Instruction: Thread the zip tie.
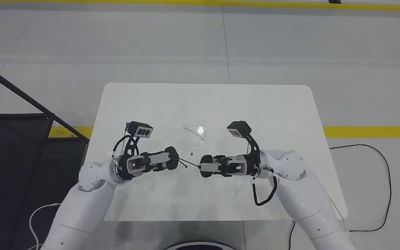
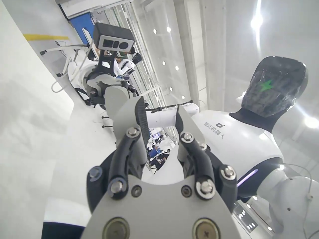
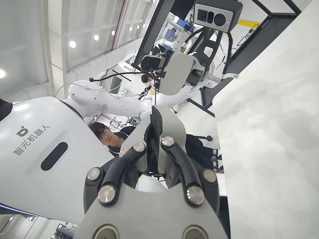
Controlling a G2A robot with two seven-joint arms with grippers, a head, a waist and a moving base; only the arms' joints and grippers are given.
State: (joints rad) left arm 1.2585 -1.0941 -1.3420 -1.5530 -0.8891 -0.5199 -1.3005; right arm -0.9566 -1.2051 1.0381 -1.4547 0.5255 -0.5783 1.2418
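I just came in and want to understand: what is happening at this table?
A two-armed robot works on two zip ties above a white table. The right gripper is shut on one tie, which points at the left gripper. The left gripper faces it, fingers apart. Whether the tie touches it, or is threaded, cannot be told. A clear bag lies on the table beyond them.

Count taken as follows. One worktop (image 1: 262,112). Two end effectors: the left end effector (image 1: 174,159) and the right end effector (image 1: 203,167). Two black zip ties (image 1: 189,167), between the two. One clear plastic wrapper (image 1: 195,133) on the worktop; its contents are too small to count.
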